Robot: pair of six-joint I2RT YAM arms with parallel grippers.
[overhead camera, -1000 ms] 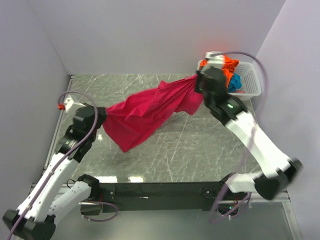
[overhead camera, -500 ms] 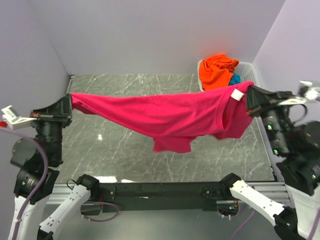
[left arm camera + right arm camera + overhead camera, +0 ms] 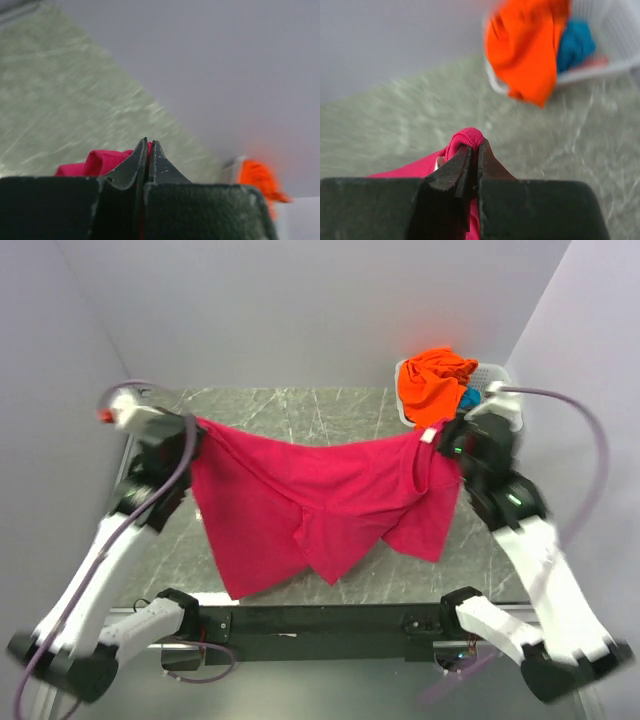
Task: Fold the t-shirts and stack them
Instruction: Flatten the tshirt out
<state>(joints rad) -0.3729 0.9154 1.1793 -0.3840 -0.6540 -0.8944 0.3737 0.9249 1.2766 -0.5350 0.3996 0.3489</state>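
Just at the start. Holding the pink shirt (image 3: 320, 500) up over the table (image 3: 300, 405), spread wide and hanging down in the middle. Pinched tight at one top corner by the left gripper (image 3: 196, 426), closed all the way on the cloth; pinched the same way at the other corner by the right gripper (image 3: 438, 438). Not folded yet, no pile yet. Left to do after that: orange shirt (image 3: 432, 380) and blue shirt (image 3: 470, 398), bunched up in the basket (image 3: 497, 373) at the far right corner.
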